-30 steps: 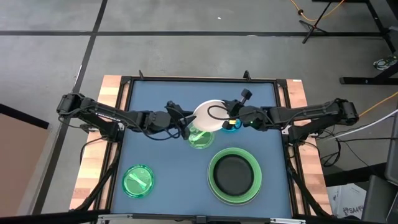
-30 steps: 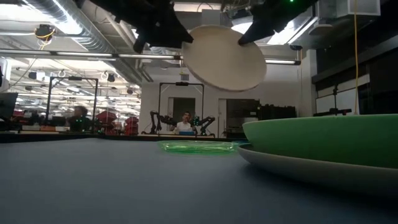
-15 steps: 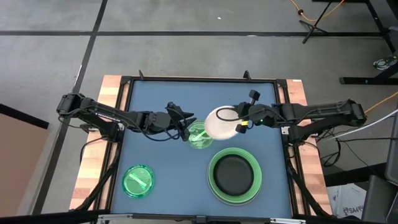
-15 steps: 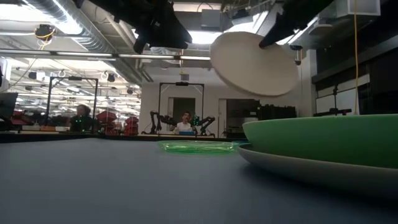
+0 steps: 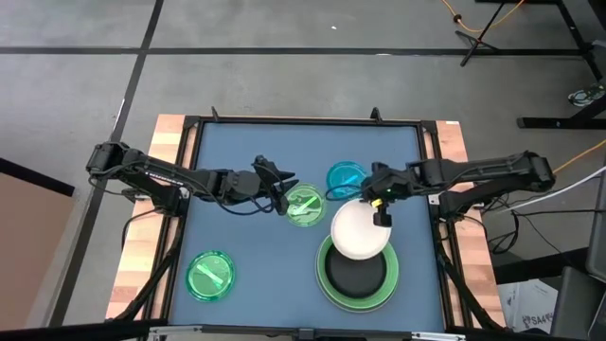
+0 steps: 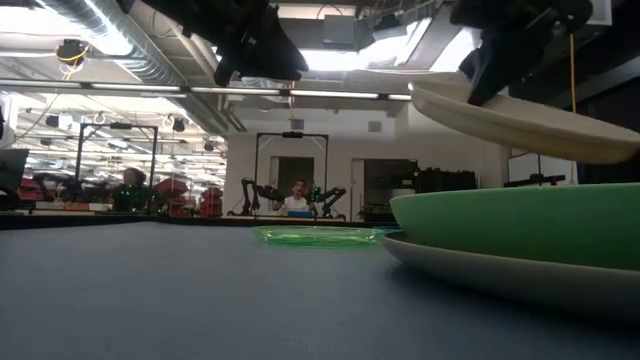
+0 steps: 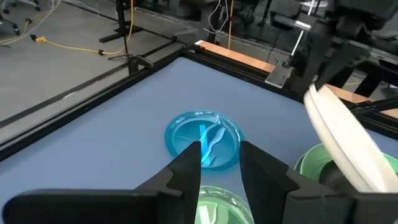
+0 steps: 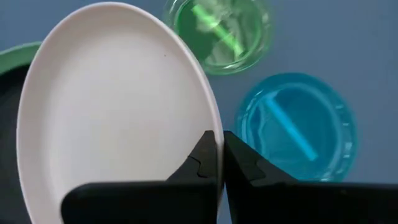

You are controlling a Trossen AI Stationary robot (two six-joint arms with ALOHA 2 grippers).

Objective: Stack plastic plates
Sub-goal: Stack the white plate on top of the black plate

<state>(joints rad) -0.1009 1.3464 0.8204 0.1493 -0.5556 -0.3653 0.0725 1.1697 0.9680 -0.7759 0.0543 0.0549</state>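
The right gripper (image 5: pixel 377 196) is clamped on the rim of the white plate (image 5: pixel 359 229) and holds it in the air, partly over the stack near the table's front right, where the black plate (image 5: pixel 357 273) sits inside the light green plate (image 5: pixel 327 281), which in the low view rests on a grey plate (image 6: pixel 480 268). The white plate hangs tilted, gripped only at one edge, so the thin rim could slip between the fingers, and the plate would then drop askew or clip the green rim and slide off. It also covers just the far part of the black plate from above; let go here, it would likely land off-centre, resting on the green lip, not flat inside. The left gripper (image 5: pixel 282 196) hovers above the small green plate (image 5: pixel 304 206) near the table's middle, its fingers (image 7: pixel 187 171) slightly apart and holding nothing. The blue plate (image 5: pixel 346 178) lies just beside the right arm's wrist, so a low sweep could knock it. The other small green plate (image 5: pixel 210 276) sits well apart at the front left, out of harm's way.
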